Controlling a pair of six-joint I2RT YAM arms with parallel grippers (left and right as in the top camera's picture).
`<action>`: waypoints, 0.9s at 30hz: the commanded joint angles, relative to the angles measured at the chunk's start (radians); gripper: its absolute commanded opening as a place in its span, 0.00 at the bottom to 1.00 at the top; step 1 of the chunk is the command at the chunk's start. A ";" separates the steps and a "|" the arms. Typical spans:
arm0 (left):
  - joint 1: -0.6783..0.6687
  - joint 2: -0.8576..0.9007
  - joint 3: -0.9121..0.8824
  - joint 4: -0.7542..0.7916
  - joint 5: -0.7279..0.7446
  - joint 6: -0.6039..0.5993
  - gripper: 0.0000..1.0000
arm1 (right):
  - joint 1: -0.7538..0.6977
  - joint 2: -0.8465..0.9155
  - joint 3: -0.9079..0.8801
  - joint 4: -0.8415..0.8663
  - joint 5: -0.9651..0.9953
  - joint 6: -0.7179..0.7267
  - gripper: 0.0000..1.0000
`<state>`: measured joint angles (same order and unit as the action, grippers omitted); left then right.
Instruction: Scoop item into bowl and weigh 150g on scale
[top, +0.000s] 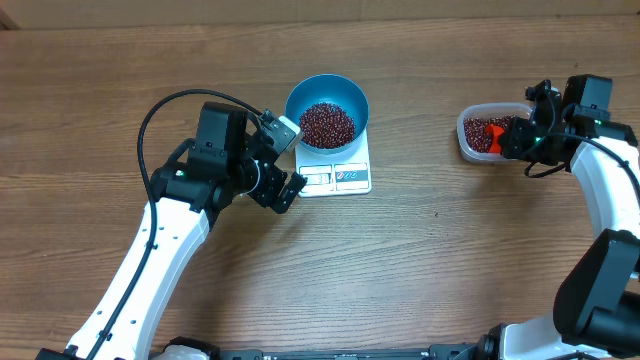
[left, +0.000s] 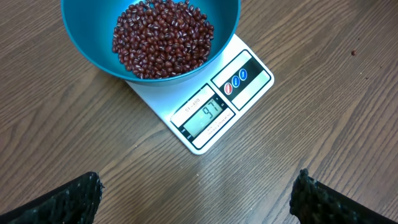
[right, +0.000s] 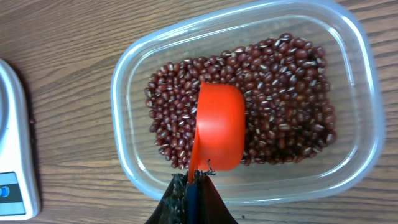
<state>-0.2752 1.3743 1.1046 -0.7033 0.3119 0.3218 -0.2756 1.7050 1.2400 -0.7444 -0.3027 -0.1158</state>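
As the bowl (top: 295, 103) sat on the scale (top: 335, 178), seemingly underweight, right jaws gripped the scoop (right: 217, 124) in the tub (right: 121, 81) of beans (right: 286, 93); left jaws gaped wide.

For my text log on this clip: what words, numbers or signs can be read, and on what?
"97": on the display of the white kitchen scale.
Small print above the display: blurred, but looks like "SF-400".
Marks on the round buttons: too small to read.
No other text shows.
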 joint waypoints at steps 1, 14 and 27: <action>-0.007 -0.015 -0.002 0.001 0.018 0.019 0.99 | -0.002 0.020 0.016 0.002 -0.049 0.016 0.04; -0.007 -0.015 -0.002 0.001 0.018 0.019 1.00 | -0.006 0.096 0.016 0.014 -0.184 0.024 0.04; -0.007 -0.015 -0.002 0.001 0.018 0.019 0.99 | -0.071 0.097 0.016 0.023 -0.310 0.041 0.04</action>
<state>-0.2752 1.3743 1.1046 -0.7033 0.3119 0.3218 -0.3355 1.7962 1.2438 -0.7330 -0.5350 -0.0784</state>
